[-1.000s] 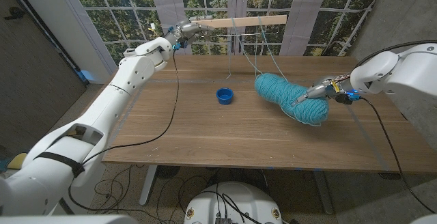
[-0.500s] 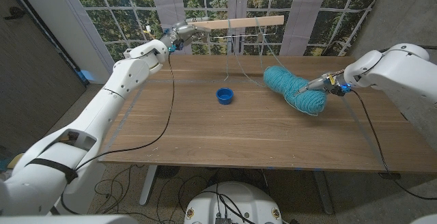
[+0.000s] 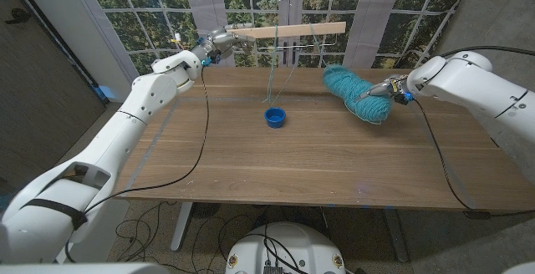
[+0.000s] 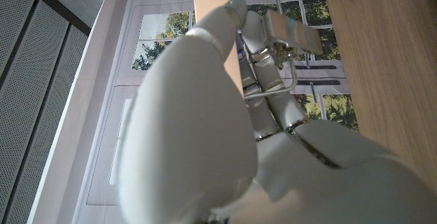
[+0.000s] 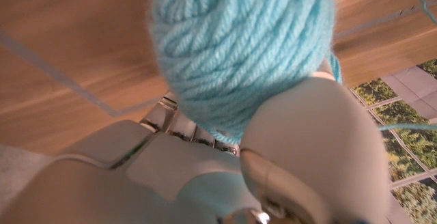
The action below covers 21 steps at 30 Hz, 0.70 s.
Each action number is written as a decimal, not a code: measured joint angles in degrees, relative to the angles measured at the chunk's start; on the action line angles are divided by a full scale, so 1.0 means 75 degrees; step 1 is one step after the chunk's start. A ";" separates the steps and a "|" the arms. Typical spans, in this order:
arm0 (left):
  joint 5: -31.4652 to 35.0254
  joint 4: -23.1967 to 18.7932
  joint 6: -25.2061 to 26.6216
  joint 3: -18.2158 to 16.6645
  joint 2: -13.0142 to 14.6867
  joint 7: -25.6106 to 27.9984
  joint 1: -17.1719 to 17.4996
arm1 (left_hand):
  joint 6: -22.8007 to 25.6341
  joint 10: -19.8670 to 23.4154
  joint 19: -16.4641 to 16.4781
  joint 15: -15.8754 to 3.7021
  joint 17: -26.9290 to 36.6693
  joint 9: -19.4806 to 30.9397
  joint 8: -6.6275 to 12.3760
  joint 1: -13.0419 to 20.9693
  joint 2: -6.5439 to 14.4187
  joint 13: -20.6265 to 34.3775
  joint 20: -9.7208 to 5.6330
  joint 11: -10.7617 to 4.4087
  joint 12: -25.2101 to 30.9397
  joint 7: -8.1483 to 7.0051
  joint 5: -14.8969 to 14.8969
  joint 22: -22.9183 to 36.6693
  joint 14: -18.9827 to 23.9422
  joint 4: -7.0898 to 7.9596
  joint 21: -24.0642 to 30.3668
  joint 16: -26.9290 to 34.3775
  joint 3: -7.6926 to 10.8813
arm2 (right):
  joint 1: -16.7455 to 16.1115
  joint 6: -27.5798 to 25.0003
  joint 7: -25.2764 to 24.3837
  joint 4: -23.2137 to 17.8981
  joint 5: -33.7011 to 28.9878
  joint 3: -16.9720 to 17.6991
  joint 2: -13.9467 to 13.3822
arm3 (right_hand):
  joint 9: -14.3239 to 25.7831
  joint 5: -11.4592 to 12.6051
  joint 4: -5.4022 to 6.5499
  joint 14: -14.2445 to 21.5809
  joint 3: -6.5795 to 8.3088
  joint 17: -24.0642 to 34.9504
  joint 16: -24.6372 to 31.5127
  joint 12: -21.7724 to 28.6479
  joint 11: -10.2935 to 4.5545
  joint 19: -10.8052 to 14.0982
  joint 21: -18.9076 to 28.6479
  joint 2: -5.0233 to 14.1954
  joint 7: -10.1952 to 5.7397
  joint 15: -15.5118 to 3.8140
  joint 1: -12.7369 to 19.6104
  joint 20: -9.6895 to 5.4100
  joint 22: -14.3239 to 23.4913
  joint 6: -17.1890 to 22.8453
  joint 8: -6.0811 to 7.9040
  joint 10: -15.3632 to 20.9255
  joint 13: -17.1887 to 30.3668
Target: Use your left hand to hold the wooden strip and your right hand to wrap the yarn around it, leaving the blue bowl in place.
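Strip [image 3: 288, 30] held level above the worktop's [image 3: 251, 157] far edge, long axis running left to right, gripped at its left end by left robot hand [image 3: 219, 38]. Yarn [image 3: 355, 93] clasped in right robot hand [image 3: 386, 88], strands hung from strip near bowl [image 3: 276, 117].

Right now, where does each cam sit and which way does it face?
Head view: on the robot's head, looking down at the table; both arms, left robot hand holding the wooden strip, right robot hand on the yarn, blue bowl.
Left wrist view: along the back of the left robot hand, toward the window; strip.
Right wrist view: along the right robot hand's back; yarn skein, tabletop.
Shared: head and left wrist show the strip; head and right wrist the yarn.
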 measured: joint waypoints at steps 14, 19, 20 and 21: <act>-0.0175 -0.0068 0.0129 -0.0042 0.0188 -0.0235 0.0074 | -0.0012 0.0000 0.0000 0.0000 -0.0001 -0.0001 0.0000 -0.0010 0.0010 0.0016 0.0000 0.0000 0.0000 -0.0013 0.0002 -0.0020 0.0000 0.0000 -0.0013 -0.0008 0.0000 | 0.0464 0.0393 -0.1035 0.0080 -0.1328 -0.0448 0.0811 | -0.0009 0.0000 0.0054 -0.0102 -0.0053 -0.0043 -0.0122 -0.0059 -0.0023 -0.0028 0.0000 -0.0040 -0.0029 0.0038 0.0040 -0.0029 -0.0037 -0.0029 0.0035 0.0023 0.0049; -0.0210 -0.0114 0.0167 -0.0060 0.0294 -0.0277 0.0132 | -0.0011 0.0000 0.0015 0.0000 -0.0001 -0.0001 0.0000 -0.0010 0.0010 0.0016 0.0016 0.0000 0.0000 -0.0014 0.0002 -0.0002 0.0000 0.0000 -0.0014 -0.0009 0.0000 | 0.0751 0.0518 -0.1401 0.0087 -0.2233 -0.0686 0.1069 | -0.0010 0.0027 0.0086 -0.0209 -0.0084 -0.0071 -0.0222 -0.0059 -0.0034 -0.0028 0.0000 -0.0060 -0.0029 0.0042 0.0060 -0.0029 -0.0037 -0.0029 0.0035 0.0018 0.0048; -0.0212 -0.0114 0.0169 -0.0060 0.0294 -0.0279 0.0132 | -0.0002 0.0000 0.0015 0.0000 -0.0001 -0.0001 0.0000 -0.0010 0.0010 0.0016 0.0015 0.0000 0.0000 -0.0024 0.0001 0.0002 0.0000 0.0000 -0.0018 -0.0010 0.0000 | 0.0757 0.0518 -0.1401 0.0087 -0.2233 -0.0692 0.1074 | -0.0010 0.0030 0.0086 -0.0266 -0.0084 -0.0084 -0.0224 -0.0059 -0.0059 -0.0028 0.0000 -0.0060 -0.0049 0.0046 0.0061 -0.0029 -0.0037 -0.0049 0.0035 -0.0008 0.0048; -0.0219 -0.0129 0.0184 -0.0064 0.0326 -0.0287 0.0146 | -0.0002 0.0000 0.0018 0.0000 0.0000 0.0000 0.0000 -0.0010 0.0010 0.0016 0.0018 0.0000 0.0000 -0.0024 0.0001 0.0004 0.0000 0.0000 -0.0021 -0.0015 0.0000 | 0.0861 0.0551 -0.1432 0.0087 -0.2502 -0.0777 0.1156 | -0.0010 0.0030 0.0086 -0.0287 -0.0084 -0.0089 -0.0224 -0.0059 -0.0059 -0.0028 0.0000 -0.0060 -0.0057 0.0041 0.0060 -0.0029 -0.0037 -0.0057 0.0035 -0.0008 0.0047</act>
